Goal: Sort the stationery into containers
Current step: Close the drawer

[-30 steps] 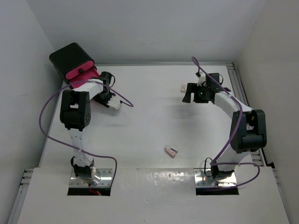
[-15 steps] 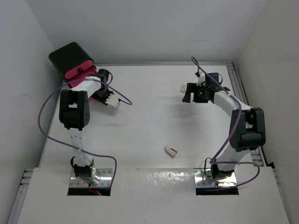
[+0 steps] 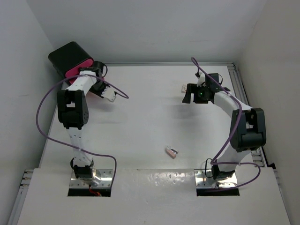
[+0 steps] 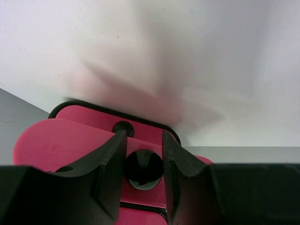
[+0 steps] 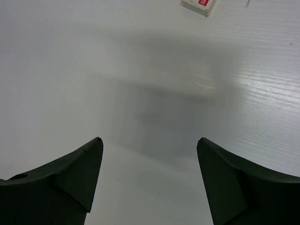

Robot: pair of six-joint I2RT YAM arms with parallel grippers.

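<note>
The glossy black cabinet [image 3: 69,55] stands at the far left corner, with a pink drawer [image 3: 74,71] showing at its front. My left gripper [image 3: 94,89] is at that front. In the left wrist view my left gripper [image 4: 144,137] is shut on a black drawer knob [image 4: 144,168] of a pink drawer [image 4: 56,145]; another knob [image 4: 123,127] sits just above. My right gripper [image 3: 190,95] is open and empty over the table [image 5: 149,140]. A white eraser block [image 3: 183,86] lies just beyond it [image 5: 200,5]. A pinkish eraser block [image 3: 172,152] lies near the front centre.
White walls close the table at back and sides. Purple cables loop from both arms. A metal rail [image 3: 243,89] runs along the right edge. No pens or markers show in any view.
My left gripper has moved up and left toward the cabinet with the knob in it, and the pink drawer has slid further in. The right arm has not moved.
</note>
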